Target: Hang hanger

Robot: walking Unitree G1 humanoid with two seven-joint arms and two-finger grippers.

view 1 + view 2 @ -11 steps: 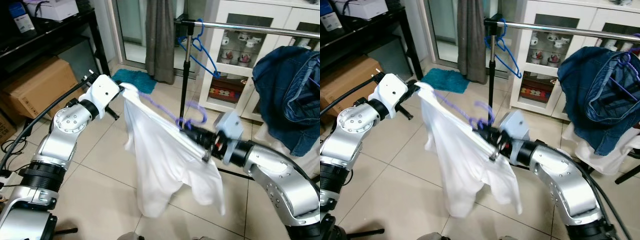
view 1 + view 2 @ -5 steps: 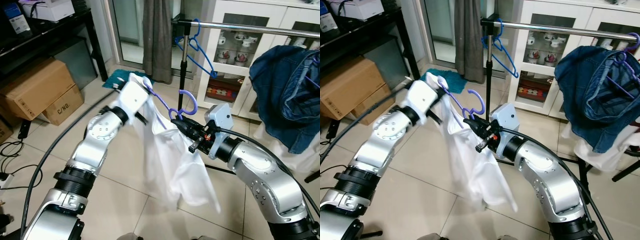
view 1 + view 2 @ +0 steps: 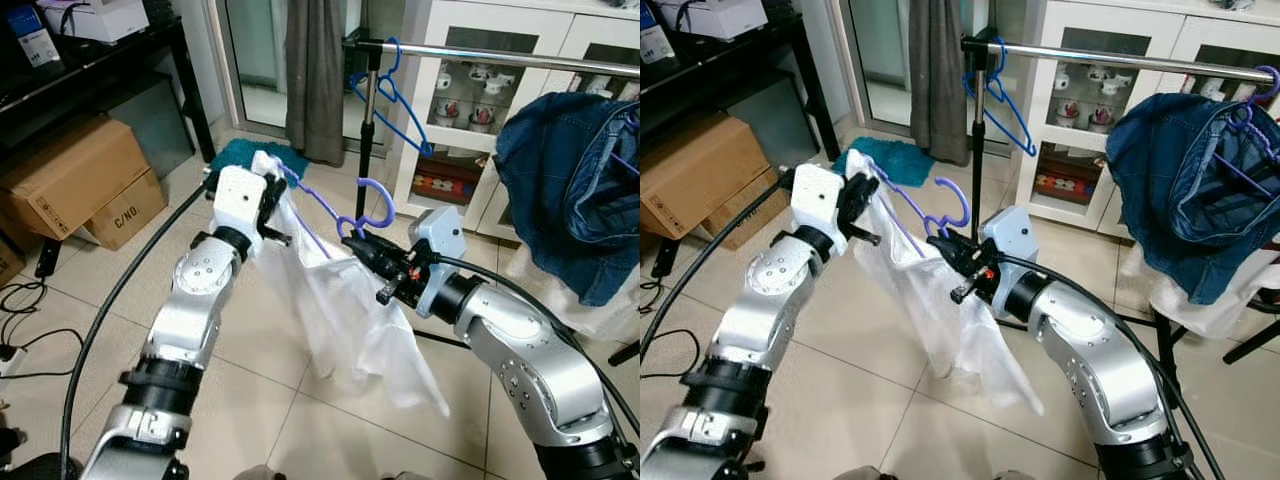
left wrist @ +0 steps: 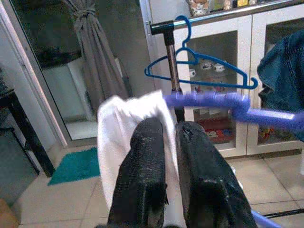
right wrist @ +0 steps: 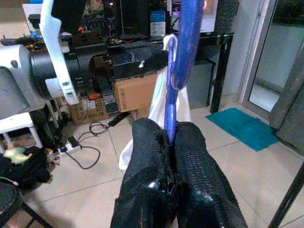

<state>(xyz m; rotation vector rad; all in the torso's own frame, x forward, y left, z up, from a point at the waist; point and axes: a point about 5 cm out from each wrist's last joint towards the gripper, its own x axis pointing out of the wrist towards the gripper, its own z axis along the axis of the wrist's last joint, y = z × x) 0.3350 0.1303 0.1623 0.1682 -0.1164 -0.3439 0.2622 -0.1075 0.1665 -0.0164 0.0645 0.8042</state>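
A purple hanger [image 3: 330, 215] carries a white shirt [image 3: 345, 300] that hangs down between my two arms. My left gripper [image 3: 270, 193] is shut on the shirt's shoulder at the hanger's end; in the left wrist view the white cloth [image 4: 126, 123] is pinched and the purple hanger [image 4: 213, 102] runs off sideways. My right gripper [image 3: 352, 238] is shut on the hanger's neck just under its hook [image 3: 375, 200]; the purple hanger [image 5: 179, 52] rises from between its fingers [image 5: 152, 142]. The metal rail [image 3: 500, 55] runs above and behind, well apart from the hook.
A blue hanger [image 3: 400, 100] hangs at the rail's left end by the upright pole [image 3: 366, 130]. A denim jacket [image 3: 575, 180] hangs at the right. A white glass-door cabinet [image 3: 470, 110] stands behind, cardboard boxes [image 3: 75, 175] and a black shelf [image 3: 100, 60] at left, a teal mat [image 3: 235, 155] on the tiles.
My left gripper has turned and shifted a little with the shirt's shoulder. The right gripper and the hanger's hook have hardly moved in the last half second.
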